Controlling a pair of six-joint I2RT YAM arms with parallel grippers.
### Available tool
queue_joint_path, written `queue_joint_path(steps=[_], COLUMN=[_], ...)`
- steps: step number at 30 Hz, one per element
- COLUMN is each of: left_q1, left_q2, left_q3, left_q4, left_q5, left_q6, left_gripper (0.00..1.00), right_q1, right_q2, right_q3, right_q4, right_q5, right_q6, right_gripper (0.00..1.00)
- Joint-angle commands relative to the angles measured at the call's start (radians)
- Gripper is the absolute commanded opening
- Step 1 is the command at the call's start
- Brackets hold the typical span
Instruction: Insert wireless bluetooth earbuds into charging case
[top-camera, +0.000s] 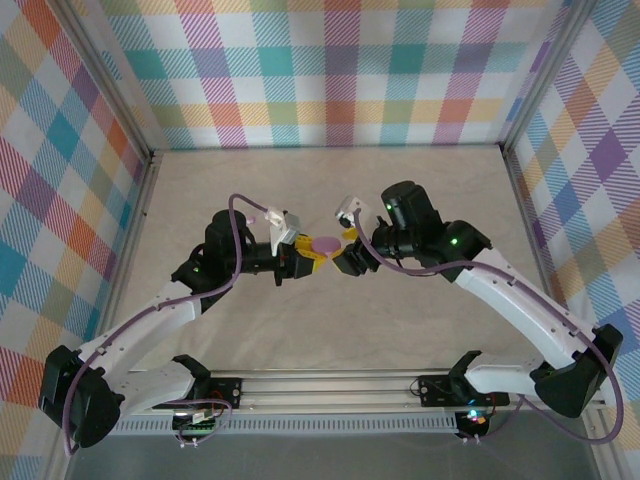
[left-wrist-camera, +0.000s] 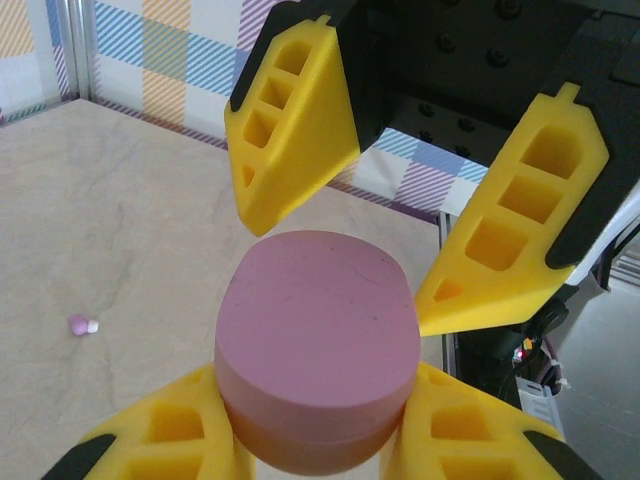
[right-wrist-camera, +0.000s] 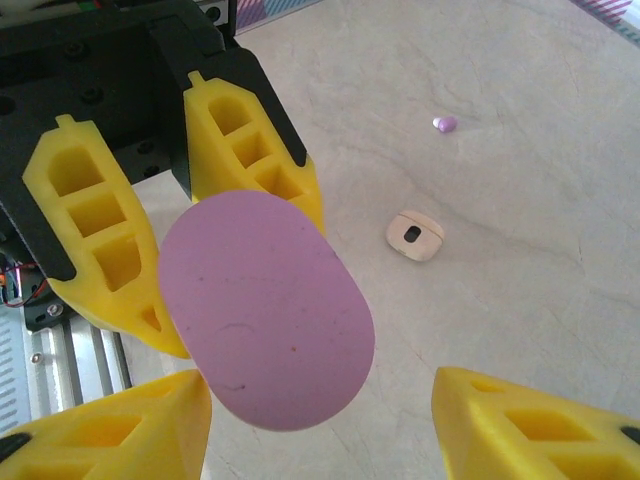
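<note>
Your left pincer (left-wrist-camera: 315, 372) is closed narrow on the lower body of the purple charging case (right-wrist-camera: 265, 310), one finger on each side, and holds it up off the surface (right-wrist-camera: 520, 250) between the two arms. The case is shut, with its flat oval lid turned toward your right arm. Your right pincer (right-wrist-camera: 322, 382) stands wide and holds nothing. Its fingers flank the lid end of the case, one close by the rim and the other clearly apart from it. The coming move turns on that relation: the case lies straight ahead of the right pincer, already between its fingers, so the right arm looks best placed to work the lid while the left steadies the body. In the right wrist view the oval's long axis runs diagonally, so judge which faces the fingers would meet before you close them. No bud is in the case. A light purple earbud (right-wrist-camera: 445, 124) lies down on the surface, well apart from the case, and nearer lies a small cream-white piece (right-wrist-camera: 414, 236); I cannot tell whether that is a bud or a case.
</note>
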Motion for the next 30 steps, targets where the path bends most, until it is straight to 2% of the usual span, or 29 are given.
queue_joint_path(steps=[1,16,19,29,30], left_q1=[-0.004,-0.004,-0.004,0.000,0.001], left_q2=[-0.035,-0.059,-0.064,-0.056,-0.056], left_q3=[0.006,-0.017,-0.025,-0.080,-0.087], left_q4=[-0.016,-0.028,-0.017,0.020,0.020], left_q5=[0.067,0.071,0.062,-0.085,-0.102], left_q6=[0.010,0.013,0.007,-0.032,-0.035], left_gripper=[0.00,0.00,0.00,0.00,0.00], right_q1=[-0.023,-0.073,-0.078,-0.091,-0.103], right_q2=[0.004,0.039,0.054,0.010,0.009], right_q3=[0.058,0.078,0.088,0.106,0.118], right_q4=[0.023,0.039,0.027,0.010,-0.004], right_q5=[0.039,-0.005,-0.015,-0.085,-0.125], right_q6=[0.030,0.109,0.171,0.371,0.397], right_gripper=[0.59,0.58,0.58,0.61,0.61])
